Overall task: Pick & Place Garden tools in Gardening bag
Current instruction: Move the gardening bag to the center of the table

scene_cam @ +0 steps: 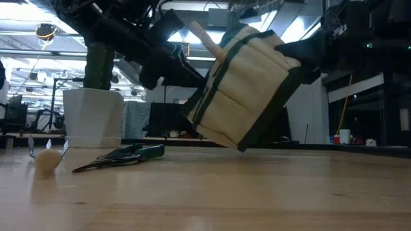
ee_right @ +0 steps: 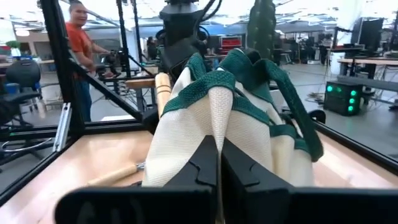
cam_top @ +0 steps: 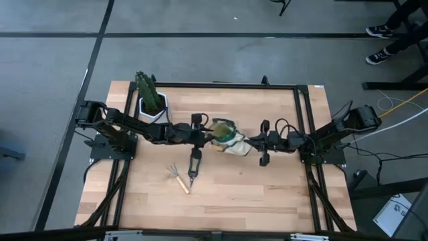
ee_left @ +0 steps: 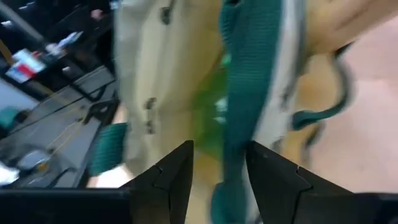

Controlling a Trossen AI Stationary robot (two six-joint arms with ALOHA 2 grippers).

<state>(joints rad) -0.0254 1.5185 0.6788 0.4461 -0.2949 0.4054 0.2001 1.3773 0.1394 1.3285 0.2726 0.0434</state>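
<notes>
While the right hand [ee_right: 219, 163] pinches its woven khaki fabric, the gardening bag [scene_cam: 247, 83] hangs tilted, left hand [ee_left: 219, 165] at its rim.

Both arms are dark, near black, built of slim jointed links that run from blocky bases at the table's side edges. Loose black cables loop along the right arm [cam_top: 314, 137] near its wrist and along the left arm [cam_top: 134, 127]. The left gripper [ee_left: 217, 180] has two matte black fingers with angular, stepped inner faces. The right gripper [ee_right: 219, 168] has the same black fingers, notched along their inner edges, on a broad dark bar.
</notes>
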